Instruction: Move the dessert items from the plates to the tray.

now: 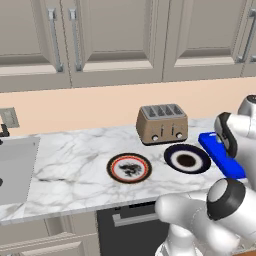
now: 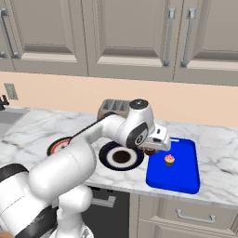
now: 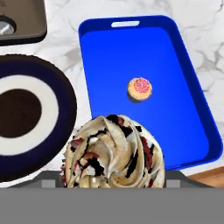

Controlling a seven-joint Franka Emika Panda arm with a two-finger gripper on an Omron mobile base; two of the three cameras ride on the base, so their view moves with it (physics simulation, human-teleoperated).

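My gripper (image 2: 150, 148) is shut on the cream-frosted cupcake, held above the counter between the navy plate (image 3: 26, 113) and the left rim of the blue tray (image 3: 109, 52). The cream-frosted cupcake hides my fingertips in the hand view. The pink-frosted cupcake (image 3: 140, 88) stands upright near the middle of the tray (image 2: 181, 179), and shows there as the cupcake (image 2: 169, 160). Nothing lies on the navy plate (image 1: 187, 158). The red-and-black-rimmed plate (image 1: 129, 167) to its left also carries nothing.
A beige four-slot toaster (image 1: 162, 123) stands behind the plates against the wall. A sink (image 1: 15, 165) lies at the counter's far left. My own arm (image 2: 93, 139) crosses over the red-rimmed plate (image 2: 59, 145). Cabinets hang above the counter.
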